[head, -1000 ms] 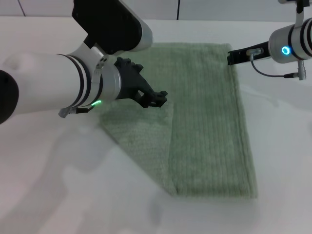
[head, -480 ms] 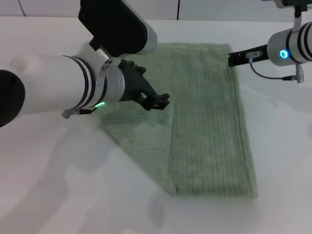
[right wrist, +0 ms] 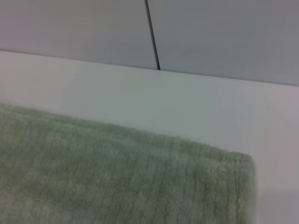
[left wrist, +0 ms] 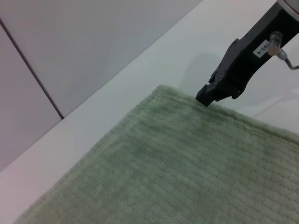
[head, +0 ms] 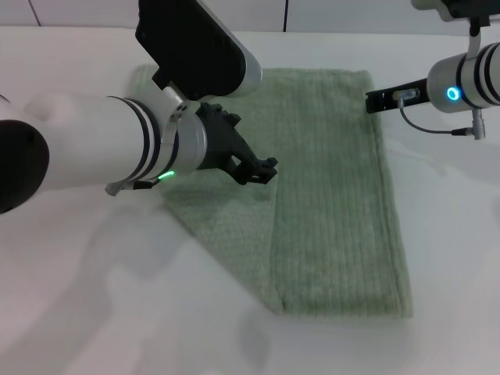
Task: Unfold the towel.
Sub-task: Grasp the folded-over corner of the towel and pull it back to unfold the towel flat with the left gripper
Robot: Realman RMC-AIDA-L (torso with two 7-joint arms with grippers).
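Observation:
The pale sage-green towel point(head: 332, 203) lies flat on the white table, folded, with a flap point(head: 230, 234) laid over its left part and a straight fold edge running toward me. My left gripper point(head: 262, 168) hovers at the far end of that flap, just above the cloth. My right gripper point(head: 376, 100) sits at the towel's far right corner. In the left wrist view the right gripper point(left wrist: 219, 86) touches the towel's point(left wrist: 187, 172) hemmed corner. The right wrist view shows only a towel point(right wrist: 117, 172) corner on the table.
White tabletop point(head: 453, 258) surrounds the towel on all sides. A pale panelled wall point(left wrist: 70, 51) rises behind the table's far edge. My left forearm point(head: 94, 148) covers the towel's far left part.
My left gripper has slid a little to the right along the flap's far end, uncovering a strip of towel at the far left. The right gripper has barely moved.

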